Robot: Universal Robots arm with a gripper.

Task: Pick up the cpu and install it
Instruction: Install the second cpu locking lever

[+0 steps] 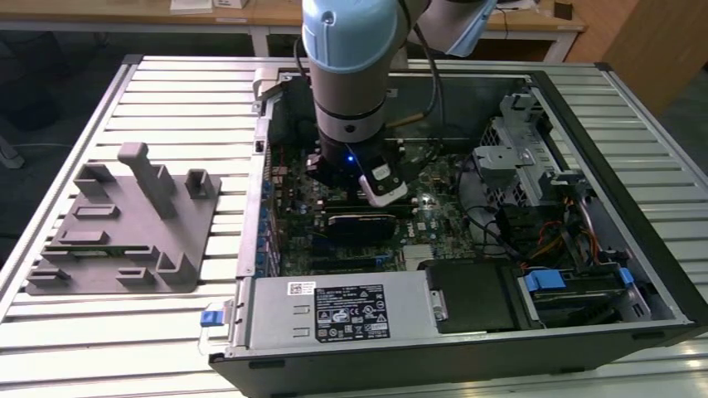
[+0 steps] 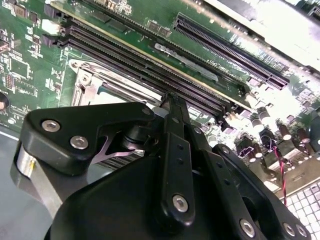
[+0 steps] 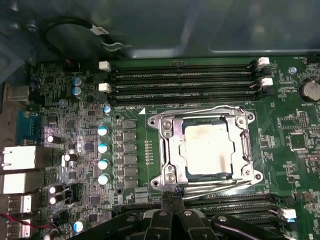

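In the first wrist view the cpu [image 3: 207,149], a flat square chip with a pale silver top, lies inside the metal-framed socket [image 3: 167,150] on the green motherboard. My gripper [image 3: 170,195] hovers just past one edge of the socket frame, its black fingers pressed together with nothing between them. The second wrist view shows the same fingertips [image 2: 169,100] meeting just past the socket frame's edge. In the exterior view the gripper [image 1: 370,199] hangs inside the open computer case, above the memory slots beside the socket.
Memory slots [image 3: 182,82] run along the socket's far side, and more slots lie under the gripper. A grey fixture plate with upright pegs [image 1: 122,232] sits at the exterior view's left, outside the case. The power supply [image 1: 337,311], drive cage [image 1: 520,157] and cables crowd the case.
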